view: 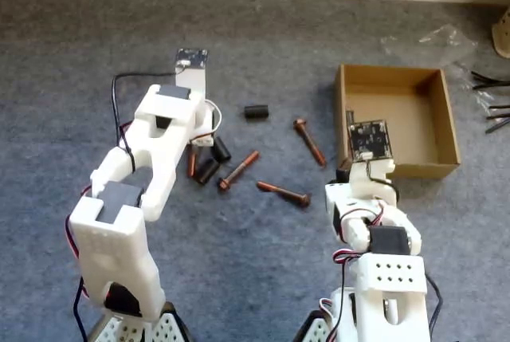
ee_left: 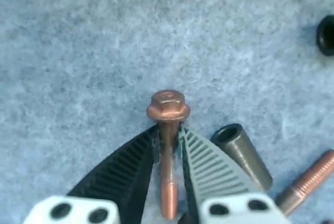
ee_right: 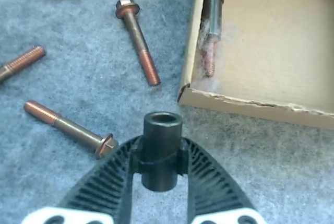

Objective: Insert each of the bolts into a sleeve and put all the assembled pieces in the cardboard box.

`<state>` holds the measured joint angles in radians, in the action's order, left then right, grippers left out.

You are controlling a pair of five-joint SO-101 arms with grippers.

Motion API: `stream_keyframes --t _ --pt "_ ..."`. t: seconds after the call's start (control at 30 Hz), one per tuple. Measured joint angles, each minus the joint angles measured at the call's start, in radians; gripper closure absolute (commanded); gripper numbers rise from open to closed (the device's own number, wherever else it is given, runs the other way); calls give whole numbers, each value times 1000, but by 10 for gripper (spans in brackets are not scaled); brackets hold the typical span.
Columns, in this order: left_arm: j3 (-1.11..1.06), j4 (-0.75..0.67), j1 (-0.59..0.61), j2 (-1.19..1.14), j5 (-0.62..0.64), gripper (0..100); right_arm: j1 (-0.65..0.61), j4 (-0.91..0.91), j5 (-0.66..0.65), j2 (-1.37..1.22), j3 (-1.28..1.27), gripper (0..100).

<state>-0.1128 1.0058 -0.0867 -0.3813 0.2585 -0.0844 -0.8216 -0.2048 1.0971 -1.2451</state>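
Note:
My left gripper (ee_left: pixel 168 130) is slightly open around the shank of a copper bolt (ee_left: pixel 168 105), just below its hex head and low over the carpet. In the high view this gripper (view: pixel 194 153) sits at the left of the scattered parts. My right gripper (ee_right: pixel 159 146) is shut on a black sleeve (ee_right: pixel 163 127), held upright with its bore showing, just outside the cardboard box (ee_right: pixel 250 106). One bolt in a sleeve (ee_right: pixel 210 20) lies inside the box against its wall. Three loose bolts (view: pixel 239 171) (view: pixel 283 192) (view: pixel 309 141) and three loose sleeves (view: pixel 256 112) (view: pixel 220 149) (view: pixel 207 171) lie on the carpet.
The box (view: pixel 446 123) stands open at the right, beyond my right arm. Clear plastic wrap (view: pixel 434 37) and black cables (view: pixel 490 91) lie at the far right. Grey carpet covers the whole table.

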Motion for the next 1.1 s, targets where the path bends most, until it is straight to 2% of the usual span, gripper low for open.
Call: stream_keyframes --t 0.8,0.97,1.1 --pt "0 -48 6 0 0 862 0 0 -8 0 0 993" --pt "0 -48 6 0 0 970 0 0 -8 0 0 993" --pt "0 -51 5 0 0 986 0 0 -8 0 0 993"
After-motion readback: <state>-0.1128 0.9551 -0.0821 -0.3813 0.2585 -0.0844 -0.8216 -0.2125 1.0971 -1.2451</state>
